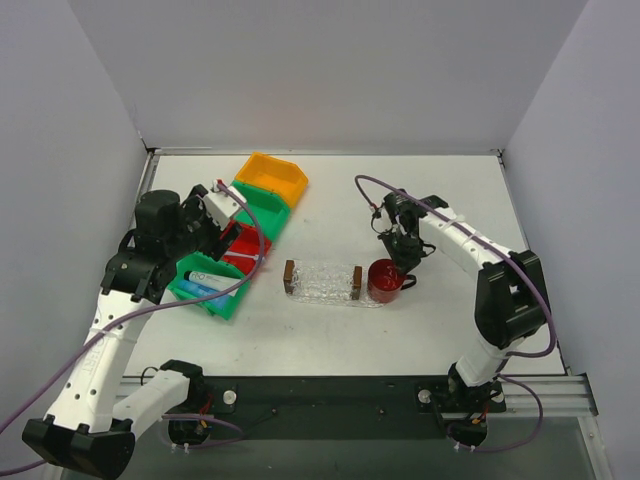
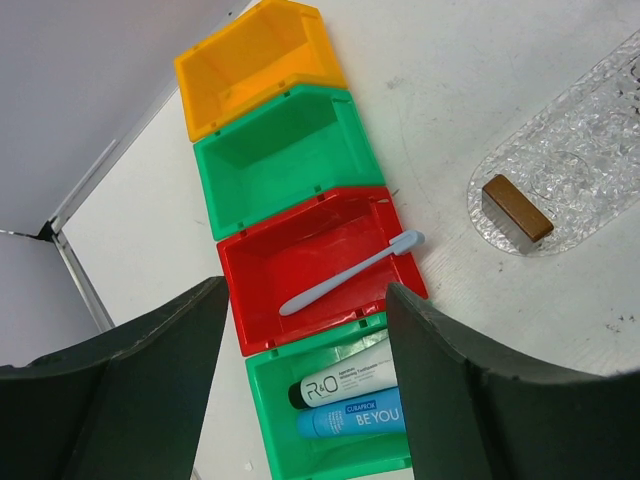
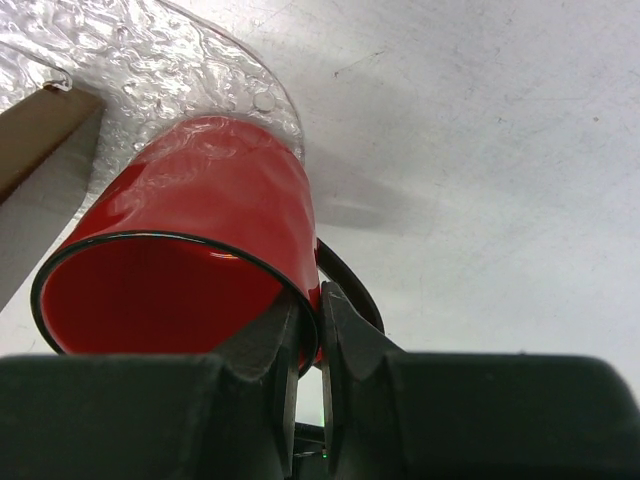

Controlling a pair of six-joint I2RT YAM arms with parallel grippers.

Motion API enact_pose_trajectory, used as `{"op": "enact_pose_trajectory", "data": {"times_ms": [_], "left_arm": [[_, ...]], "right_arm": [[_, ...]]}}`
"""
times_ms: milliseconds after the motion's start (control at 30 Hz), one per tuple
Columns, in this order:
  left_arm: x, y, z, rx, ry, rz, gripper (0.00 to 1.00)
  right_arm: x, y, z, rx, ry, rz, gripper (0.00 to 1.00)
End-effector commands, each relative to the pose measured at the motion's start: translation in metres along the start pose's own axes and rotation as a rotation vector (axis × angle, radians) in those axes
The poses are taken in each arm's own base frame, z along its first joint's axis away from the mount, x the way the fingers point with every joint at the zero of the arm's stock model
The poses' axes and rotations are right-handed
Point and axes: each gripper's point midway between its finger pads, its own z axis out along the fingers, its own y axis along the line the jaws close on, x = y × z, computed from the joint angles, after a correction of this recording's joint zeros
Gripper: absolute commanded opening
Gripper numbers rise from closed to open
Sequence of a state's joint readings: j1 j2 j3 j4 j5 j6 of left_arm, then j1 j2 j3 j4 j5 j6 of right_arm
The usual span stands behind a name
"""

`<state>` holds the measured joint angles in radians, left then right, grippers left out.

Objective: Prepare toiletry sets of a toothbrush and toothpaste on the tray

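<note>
- Left wrist view: we see the toothbrush [image 2: 350,272] lying in the red bin [image 2: 260,290], directly below the left gripper [image 2: 305,292], whose jaws stand wide apart and hold nothing.
- Its long axis runs diagonally from lower left to upper right. The light blue head points upper right, toward the tray [image 2: 590,130], and sticks out over the bin's rim on that side.
- The jaws' gap runs left to right here, so the handle lies closer to along the gap than across it. We judge that the wrist must roll before any descent, so that the fingers close across the handle.
- The toothpaste tubes [image 2: 350,400], one pale and one blue, lie side by side in the near green bin [image 2: 275,440], caps to the left and axes close to the brush's.
- Top view: the left arm is over the bins. The right gripper [image 3: 312,322] is well apart from them at the tray's other end, clamped on the rim of a red mug [image 3: 200,220]. We judge the left arm the one to fetch the brush.
- Neither brush nor tube lies on the tray yet.
</note>
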<state>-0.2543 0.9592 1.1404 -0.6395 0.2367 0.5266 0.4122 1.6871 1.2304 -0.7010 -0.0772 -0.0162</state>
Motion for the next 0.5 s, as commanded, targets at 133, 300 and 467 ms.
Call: {"op": "enact_pose_trajectory", "data": {"times_ms": [133, 300, 467], "left_arm": [[-0.0006, -0.0005, 0.0050, 0.005, -0.013, -0.017, 0.75], [0.0018, -0.0011, 0.0070, 0.007, -0.006, -0.020, 0.75], [0.0028, -0.0002, 0.0087, 0.005, -0.001, -0.021, 0.74]], "right_arm": [[0.0003, 0.0028, -0.0098, -0.011, -0.045, 0.088, 0.00], [0.0004, 0.0034, -0.0083, -0.014, -0.043, 0.100, 0.00], [-0.0022, 0.0048, -0.0073, -0.022, -0.045, 0.103, 0.00]]}}
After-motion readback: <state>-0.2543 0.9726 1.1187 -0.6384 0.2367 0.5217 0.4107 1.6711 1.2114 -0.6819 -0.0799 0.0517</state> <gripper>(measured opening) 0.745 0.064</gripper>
